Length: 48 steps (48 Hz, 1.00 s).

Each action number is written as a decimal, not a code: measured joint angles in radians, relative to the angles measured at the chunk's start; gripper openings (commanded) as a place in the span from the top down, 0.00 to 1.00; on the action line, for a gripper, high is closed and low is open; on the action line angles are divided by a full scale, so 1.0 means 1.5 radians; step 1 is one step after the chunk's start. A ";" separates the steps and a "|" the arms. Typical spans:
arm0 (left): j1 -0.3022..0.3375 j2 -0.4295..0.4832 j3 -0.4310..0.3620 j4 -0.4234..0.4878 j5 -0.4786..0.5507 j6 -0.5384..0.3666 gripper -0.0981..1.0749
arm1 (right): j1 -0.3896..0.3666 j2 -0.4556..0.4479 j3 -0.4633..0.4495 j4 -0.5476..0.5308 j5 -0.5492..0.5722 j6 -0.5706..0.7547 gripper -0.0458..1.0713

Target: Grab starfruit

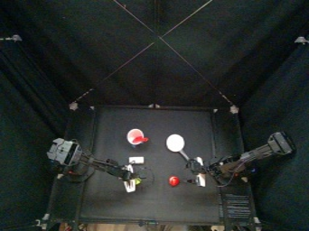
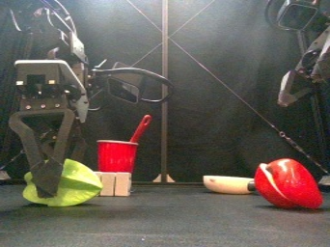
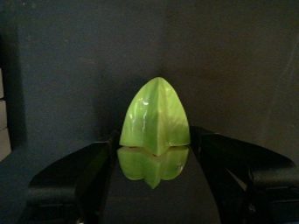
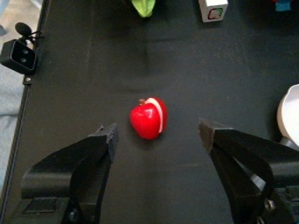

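Observation:
The starfruit [image 3: 156, 122], a yellow-green ridged lump, lies on the black table [image 1: 157, 203] at the front left. My left gripper [image 3: 156, 147] is low over it, open, with one jaw on each side and close to it. The front view shows the starfruit [image 2: 62, 183] under the left gripper [image 2: 49, 159]. In the top view the left gripper [image 1: 130, 182] is at the front left. My right gripper [image 4: 158, 133] is open and empty, held above the table near the small red object [image 4: 149, 118]. The starfruit's tip [image 4: 142, 7] also shows in the right wrist view.
A red cup [image 2: 118, 154] with a red stick stands behind the starfruit, with a small white block [image 2: 116, 183] in front of it. A white disc [image 1: 175, 142] lies mid-table. The red object [image 2: 288, 183] lies at the front right.

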 measured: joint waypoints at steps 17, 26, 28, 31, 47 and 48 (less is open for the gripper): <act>-0.001 0.003 0.001 0.001 0.000 0.000 0.40 | -0.001 0.002 0.000 0.001 0.000 0.000 0.05; -0.005 0.000 0.000 -0.001 0.006 0.001 0.41 | -0.002 0.003 -0.001 0.004 -0.002 0.000 0.05; -0.006 -0.003 0.000 -0.001 0.010 0.001 0.41 | -0.002 0.004 0.000 0.009 -0.003 0.000 0.05; -0.007 -0.011 0.000 -0.001 0.014 0.001 0.41 | -0.002 0.004 0.000 0.019 -0.007 0.000 0.05; -0.007 -0.026 -0.002 0.002 0.018 0.001 0.41 | -0.002 0.004 -0.001 0.027 -0.012 0.000 0.05; -0.007 -0.026 -0.004 0.002 0.017 0.001 0.41 | -0.002 0.004 0.000 0.027 -0.012 0.000 0.05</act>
